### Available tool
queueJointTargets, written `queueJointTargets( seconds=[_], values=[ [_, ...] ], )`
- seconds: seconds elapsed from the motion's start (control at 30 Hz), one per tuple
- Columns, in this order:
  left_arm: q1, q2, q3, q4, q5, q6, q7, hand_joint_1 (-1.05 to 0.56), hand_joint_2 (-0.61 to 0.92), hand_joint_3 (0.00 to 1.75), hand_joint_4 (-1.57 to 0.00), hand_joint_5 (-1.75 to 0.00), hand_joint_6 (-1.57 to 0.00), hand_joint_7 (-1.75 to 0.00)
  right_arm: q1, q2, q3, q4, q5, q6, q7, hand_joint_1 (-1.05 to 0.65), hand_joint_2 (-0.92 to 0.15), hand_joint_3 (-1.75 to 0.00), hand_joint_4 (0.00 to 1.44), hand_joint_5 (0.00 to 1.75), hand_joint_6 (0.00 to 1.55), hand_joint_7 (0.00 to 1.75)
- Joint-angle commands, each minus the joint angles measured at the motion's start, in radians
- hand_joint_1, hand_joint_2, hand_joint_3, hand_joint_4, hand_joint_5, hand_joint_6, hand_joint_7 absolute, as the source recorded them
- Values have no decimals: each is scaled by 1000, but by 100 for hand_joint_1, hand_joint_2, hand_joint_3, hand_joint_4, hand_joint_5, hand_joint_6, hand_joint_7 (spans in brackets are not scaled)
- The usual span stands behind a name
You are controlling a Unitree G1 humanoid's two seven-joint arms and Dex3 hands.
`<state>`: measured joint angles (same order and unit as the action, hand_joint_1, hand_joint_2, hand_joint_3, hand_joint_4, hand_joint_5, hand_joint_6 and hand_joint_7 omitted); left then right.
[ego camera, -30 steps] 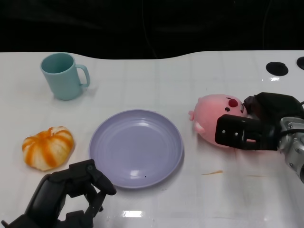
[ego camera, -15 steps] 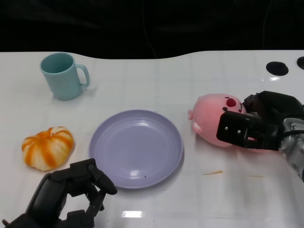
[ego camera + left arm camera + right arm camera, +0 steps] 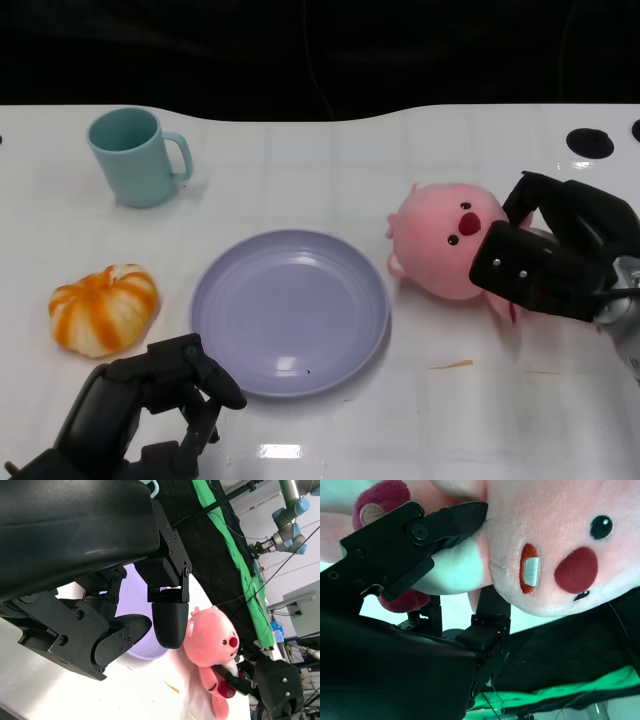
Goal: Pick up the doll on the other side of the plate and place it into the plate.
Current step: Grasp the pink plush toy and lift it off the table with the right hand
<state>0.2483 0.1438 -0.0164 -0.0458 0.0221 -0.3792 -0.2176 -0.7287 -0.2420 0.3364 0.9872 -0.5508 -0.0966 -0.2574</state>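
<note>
A pink plush doll (image 3: 446,244) with a red nose is just right of the lilac plate (image 3: 289,309), raised and tilted so its face shows. My right hand (image 3: 555,258) grips it from the right, fingers around its body. In the right wrist view the doll (image 3: 555,545) fills the picture with black fingers (image 3: 415,540) pressed against its white belly. The left wrist view shows the doll (image 3: 215,647) beyond the plate (image 3: 137,625). My left hand (image 3: 140,410) rests at the near left with fingers curled in, holding nothing.
A teal mug (image 3: 135,157) stands at the far left. An orange striped pumpkin toy (image 3: 103,309) lies left of the plate. Black round holes (image 3: 590,142) mark the table's far right. A small orange streak (image 3: 450,364) lies on the table near the plate.
My right hand has lifted and turned the doll, so its face now points up and toward the plate. The left hand has stayed put.
</note>
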Motion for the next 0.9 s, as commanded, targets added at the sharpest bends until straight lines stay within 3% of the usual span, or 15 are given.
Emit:
queueJointTargets(
  seconds=[0.03, 0.37, 0.5, 0.6, 0.9],
  values=[
    [-10, 13, 8, 6, 8, -2, 10, -7, 54, 111, -75, -156, -82, -121, 19, -32, -28, -44, 20, -8, -14, -16, -72, -72, 86, 175, 66, 175],
    [-10, 15, 8, 6, 13, 7, 11, -7, 54, 110, -74, -156, -81, -121, 50, -37, -57, -109, 22, -8, -12, -13, -69, -71, 85, 175, 64, 175],
    [-13, 13, 9, 16, 13, -4, 10, -7, 55, 109, -74, -155, -81, -121, 64, -41, -69, -139, 25, -37, -24, -12, -63, -83, 85, 175, 67, 175],
    [-14, 11, 10, 20, 12, -5, 10, -8, 55, 108, -74, -155, -81, -121, 73, -39, -81, -171, 32, -48, -23, -11, -53, -102, 86, 175, 71, 175],
    [-18, 12, 10, 27, 13, -5, 7, -7, 56, 106, -74, -155, -81, -121, 94, -23, -93, -287, 55, -77, 8, -9, -45, -120, 93, 175, 76, 175]
  ],
)
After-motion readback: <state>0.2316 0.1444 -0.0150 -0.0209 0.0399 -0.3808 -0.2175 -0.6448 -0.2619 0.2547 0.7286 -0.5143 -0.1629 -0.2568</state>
